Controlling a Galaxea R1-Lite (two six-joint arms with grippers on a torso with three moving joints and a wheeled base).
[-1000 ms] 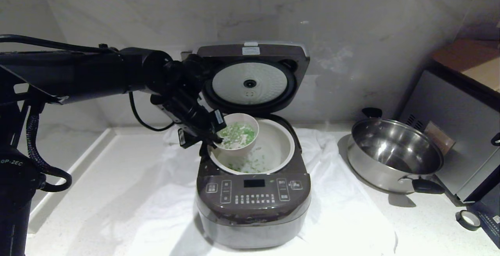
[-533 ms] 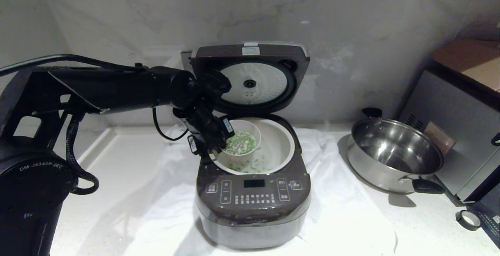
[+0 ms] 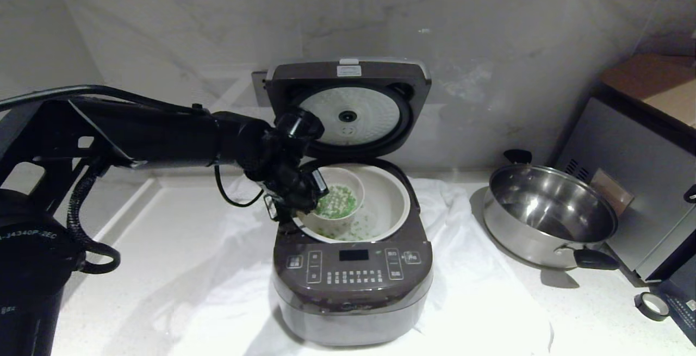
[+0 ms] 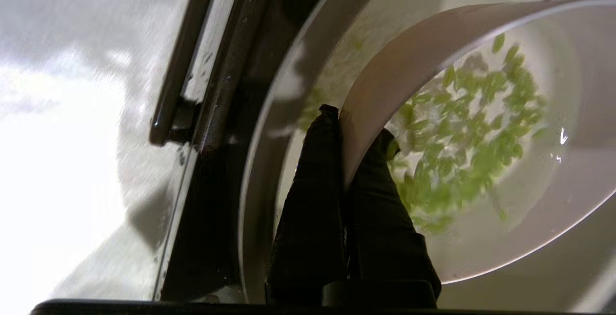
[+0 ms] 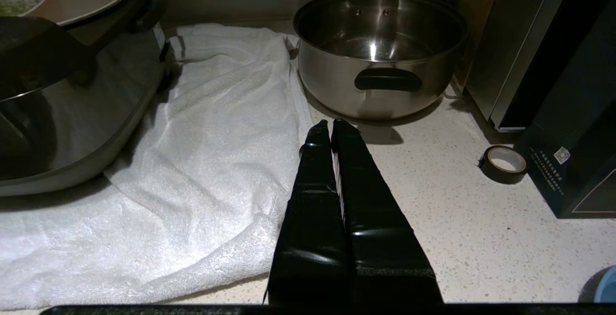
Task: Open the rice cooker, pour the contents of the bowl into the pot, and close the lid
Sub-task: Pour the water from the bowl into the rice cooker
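Note:
The dark brown rice cooker (image 3: 353,274) stands on a white towel with its lid (image 3: 348,108) raised upright at the back. My left gripper (image 3: 312,193) is shut on the left rim of the pale bowl (image 3: 348,179), one finger inside and one outside, and holds it low within the mouth of the pot (image 3: 389,204). Green contents (image 3: 337,204) lie in the bowl, and loose green bits lie on the pot's floor. The left wrist view shows the gripper (image 4: 356,122) pinching the bowl (image 4: 529,209) wall beside the contents (image 4: 471,132). My right gripper (image 5: 331,123) hangs shut and empty over the counter.
A shiny steel pan (image 3: 549,214) with black handles stands right of the cooker. A boxy silver appliance (image 3: 636,182) fills the far right, with a tape roll (image 3: 651,305) in front of it. The towel (image 3: 217,291) spreads around the cooker.
My left arm has lowered the bowl from above the pot's rim down into the pot's mouth, and the wrist has turned. The right arm has not moved.

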